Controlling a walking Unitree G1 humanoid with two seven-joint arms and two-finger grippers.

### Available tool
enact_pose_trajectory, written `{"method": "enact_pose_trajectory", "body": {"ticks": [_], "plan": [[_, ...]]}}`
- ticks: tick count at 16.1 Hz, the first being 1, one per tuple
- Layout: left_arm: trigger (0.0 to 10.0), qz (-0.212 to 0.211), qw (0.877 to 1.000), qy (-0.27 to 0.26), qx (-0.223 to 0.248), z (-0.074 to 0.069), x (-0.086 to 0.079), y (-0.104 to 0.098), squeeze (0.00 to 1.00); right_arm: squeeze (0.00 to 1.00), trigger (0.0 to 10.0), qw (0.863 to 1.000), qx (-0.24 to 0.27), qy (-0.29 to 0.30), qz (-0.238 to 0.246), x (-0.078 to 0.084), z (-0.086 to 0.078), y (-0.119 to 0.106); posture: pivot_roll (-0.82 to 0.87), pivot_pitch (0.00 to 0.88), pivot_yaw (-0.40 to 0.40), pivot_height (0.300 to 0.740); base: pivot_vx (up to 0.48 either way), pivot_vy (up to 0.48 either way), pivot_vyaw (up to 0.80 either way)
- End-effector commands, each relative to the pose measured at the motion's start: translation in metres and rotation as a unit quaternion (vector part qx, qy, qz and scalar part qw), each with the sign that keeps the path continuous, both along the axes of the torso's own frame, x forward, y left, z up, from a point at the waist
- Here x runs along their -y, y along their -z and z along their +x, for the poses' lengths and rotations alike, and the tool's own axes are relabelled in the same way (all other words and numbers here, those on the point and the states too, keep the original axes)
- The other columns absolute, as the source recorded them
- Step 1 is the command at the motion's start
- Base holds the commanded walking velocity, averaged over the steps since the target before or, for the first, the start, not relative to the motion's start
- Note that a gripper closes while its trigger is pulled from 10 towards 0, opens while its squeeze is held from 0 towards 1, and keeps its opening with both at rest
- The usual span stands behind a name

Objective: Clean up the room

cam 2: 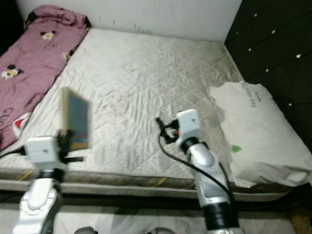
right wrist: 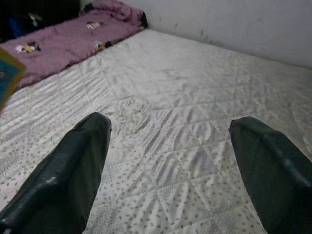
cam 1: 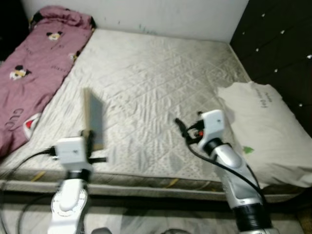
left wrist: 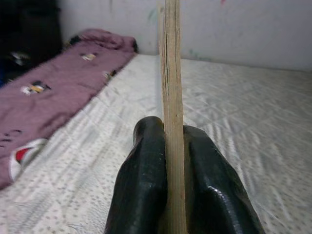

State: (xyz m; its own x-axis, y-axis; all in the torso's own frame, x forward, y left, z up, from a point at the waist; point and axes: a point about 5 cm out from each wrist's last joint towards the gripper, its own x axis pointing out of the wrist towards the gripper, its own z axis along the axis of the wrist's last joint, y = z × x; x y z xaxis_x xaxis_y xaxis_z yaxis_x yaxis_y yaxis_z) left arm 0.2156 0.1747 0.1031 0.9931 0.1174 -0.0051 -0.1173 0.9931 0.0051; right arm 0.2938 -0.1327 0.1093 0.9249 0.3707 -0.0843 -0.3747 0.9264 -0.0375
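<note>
At the lower left of the head view, the left gripper (left wrist: 168,146) pinches the bottom edge of a thin book (cam 2: 76,118) between its two black fingers, holding it upright over the near edge of the mattress (cam 1: 151,87). At lower centre-right, the right gripper (cam 1: 181,127) hovers over the quilted surface with its fingers (right wrist: 73,170) spread wide and nothing between them. To the right lies a white pillow (cam 1: 268,126). Along the upper left stretches a pink blanket (cam 1: 34,68), reaching the far wall (cam 1: 170,14).
</note>
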Motion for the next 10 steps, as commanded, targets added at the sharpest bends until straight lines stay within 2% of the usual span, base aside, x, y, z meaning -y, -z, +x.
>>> {"method": "enact_pose_trajectory", "body": {"ticks": [1, 10], "plan": [[10.0, -0.009, 1.0, 0.02, 0.019, 0.0028, 0.0112, -0.0072, 0.0, 0.0, 10.0, 1.0, -0.01, 0.014, -0.006, 0.0102, -0.0001, 0.0036, -0.05, 0.017, -0.058, 0.74, 0.0, -0.319, 0.0], [10.0, -0.011, 0.999, 0.021, 0.021, 0.0047, 0.0118, -0.0076, 0.0, 0.0, 10.0, 1.0, -0.008, 0.013, -0.007, 0.0101, 0.0021, 0.0031, -0.05, 0.012, -0.059, 0.74, 0.0, -0.315, 0.0]]}}
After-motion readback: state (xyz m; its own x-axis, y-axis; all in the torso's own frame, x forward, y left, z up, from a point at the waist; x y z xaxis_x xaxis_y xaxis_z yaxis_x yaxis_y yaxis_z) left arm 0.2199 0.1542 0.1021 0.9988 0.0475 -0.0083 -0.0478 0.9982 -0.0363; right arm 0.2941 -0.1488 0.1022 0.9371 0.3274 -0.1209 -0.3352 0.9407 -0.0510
